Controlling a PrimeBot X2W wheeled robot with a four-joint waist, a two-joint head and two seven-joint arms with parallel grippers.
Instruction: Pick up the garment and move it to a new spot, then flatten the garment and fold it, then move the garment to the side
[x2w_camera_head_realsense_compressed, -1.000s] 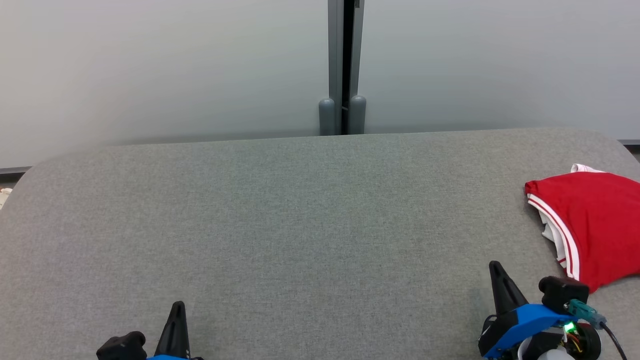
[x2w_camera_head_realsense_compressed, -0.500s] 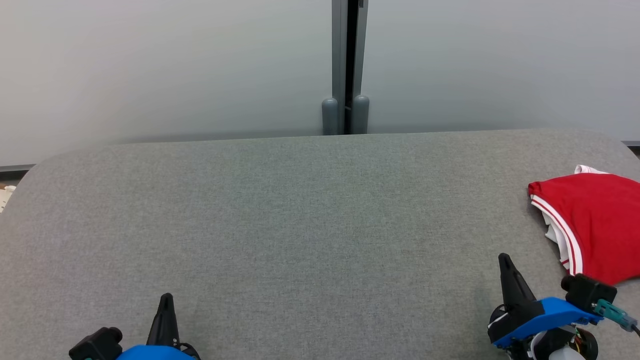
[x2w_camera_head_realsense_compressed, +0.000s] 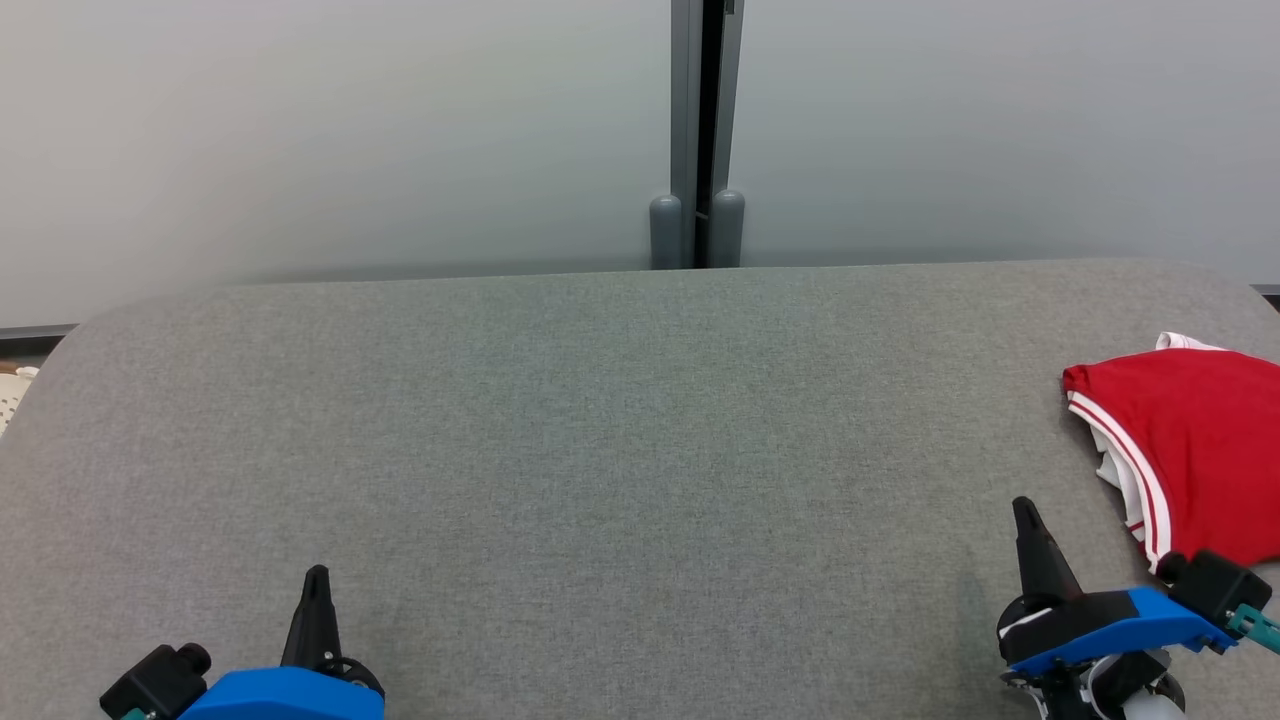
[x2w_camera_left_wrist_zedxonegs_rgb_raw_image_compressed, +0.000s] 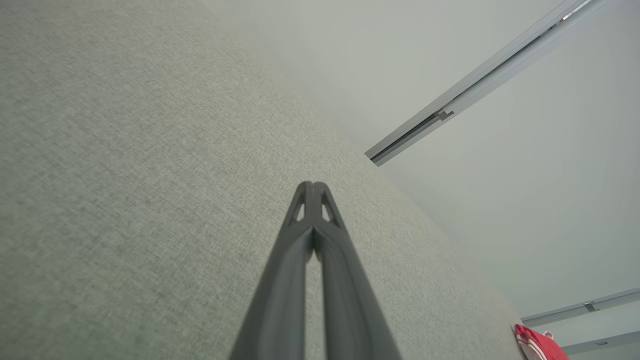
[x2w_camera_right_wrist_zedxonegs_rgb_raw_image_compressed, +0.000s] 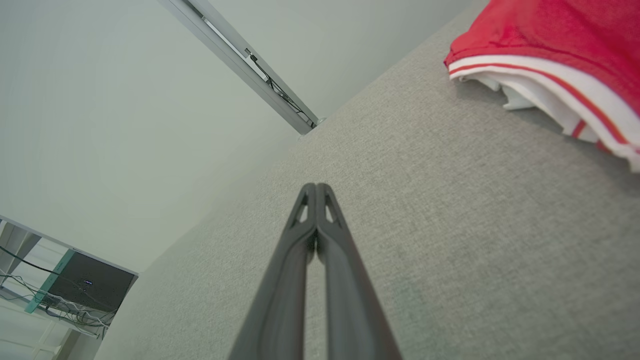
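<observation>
Red garment (x2w_camera_head_realsense_compressed: 1200, 440) lies at worktop's (x2w_camera_head_realsense_compressed: 600, 450) right edge. Left gripper (x2w_camera_head_realsense_compressed: 317, 575) and right gripper (x2w_camera_head_realsense_compressed: 1021, 506) at near edge, both closed, empty.

Grippers being spread apart and advanced over the table

The left gripper (x2w_camera_head_realsense_compressed: 318, 574) is being carried left and farther out over the grey table (x2w_camera_head_realsense_compressed: 640, 450). The right gripper (x2w_camera_head_realsense_compressed: 1022, 505) is being carried right and farther, closer to the near edge of the red garment (x2w_camera_head_realsense_compressed: 1200, 440). The head view is being turned slightly, so the scene is being displaced rightward.
</observation>
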